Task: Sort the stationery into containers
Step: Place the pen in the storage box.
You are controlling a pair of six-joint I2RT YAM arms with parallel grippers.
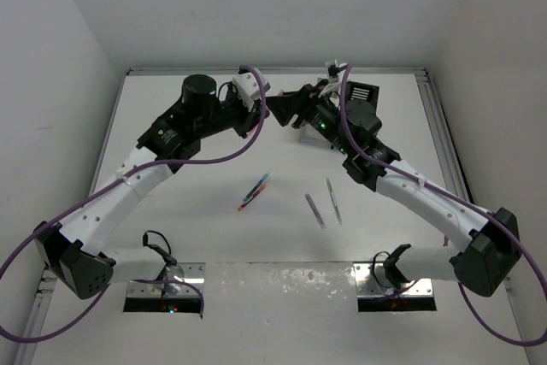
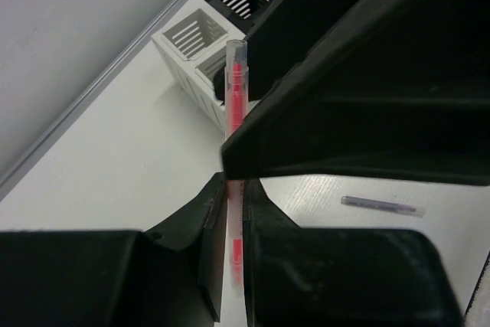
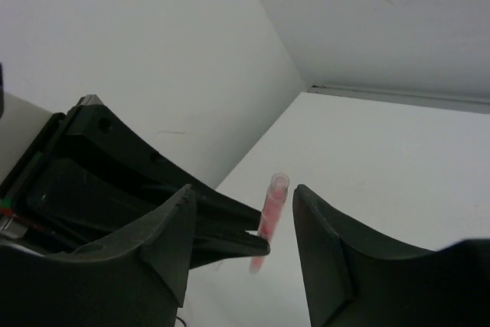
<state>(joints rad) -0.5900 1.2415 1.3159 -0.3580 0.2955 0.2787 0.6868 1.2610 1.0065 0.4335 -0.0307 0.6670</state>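
Red pen (image 2: 236, 89) raised near table's (image 1: 214, 237) far edge, between both arms.
Left pincer (image 2: 233, 189) clamped on it; right pincer (image 3: 243, 193) half-open around its top, not gripping. An early release would likely drop it short of the white organiser box (image 2: 184, 74).

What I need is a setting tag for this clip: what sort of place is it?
Probably a robotics lab test cell: a white table boxed in by plain white walls, with the left arm and right arm bolted at its near edge.

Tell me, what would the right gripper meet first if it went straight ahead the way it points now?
Most likely the red pen that the left gripper holds; it sits between the open fingers of the right gripper, slightly ahead. Exact depth is unclear.
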